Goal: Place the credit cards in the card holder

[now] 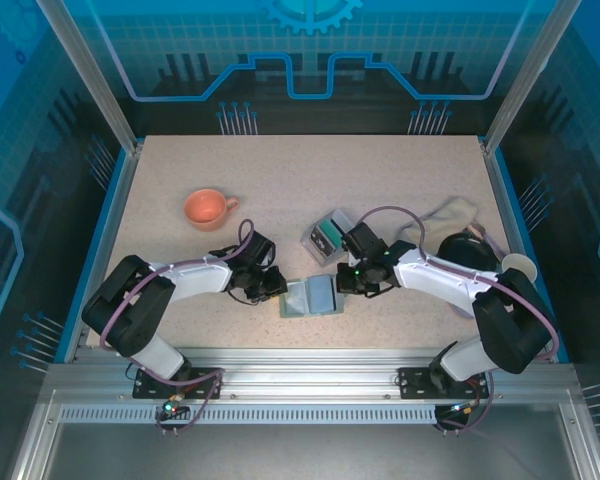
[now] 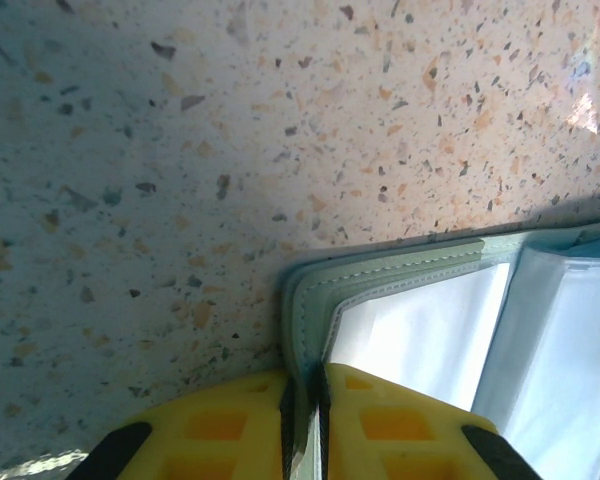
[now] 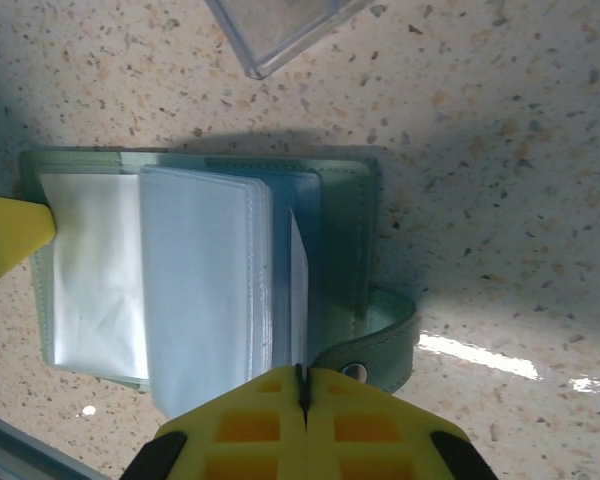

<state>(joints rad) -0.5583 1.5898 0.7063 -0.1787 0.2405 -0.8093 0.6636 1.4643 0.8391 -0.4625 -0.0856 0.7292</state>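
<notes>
While the card holder point(image 1: 310, 298) is lying open at lower centre of the table point(image 1: 280, 170), both arms are working at it from opposite sides, likely so the leaves are held spread for loading. Left gripper point(image 1: 272, 286) is sitting at its left edge. Left wrist view is showing the yellow fingers point(image 2: 210, 435) slightly open, straddling the edge of the sage cover point(image 2: 400, 265). Right gripper point(image 1: 348, 281) is sitting at the right edge. Right wrist view is showing its jaws pressed together at bottom centre, apparently nipping one clear sleeve point(image 3: 205, 290) beside the snap tab point(image 3: 385, 340); which leaf exactly, can't tell. Credit cards point(image 1: 329, 236) aren't loaded yet: a teal one is sitting in the clear box point(image 1: 311, 244) just above the holder. Top view is giving the layout, plus an orange cup point(image 1: 207, 208) at upper left, but is hiding the grips. Wrist views are giving the grips and sleeves that are looking empty. Right wrist is also catching the clear box at top and the left gripper's fingertip point(image 3: 10, 235) at left.
</notes>
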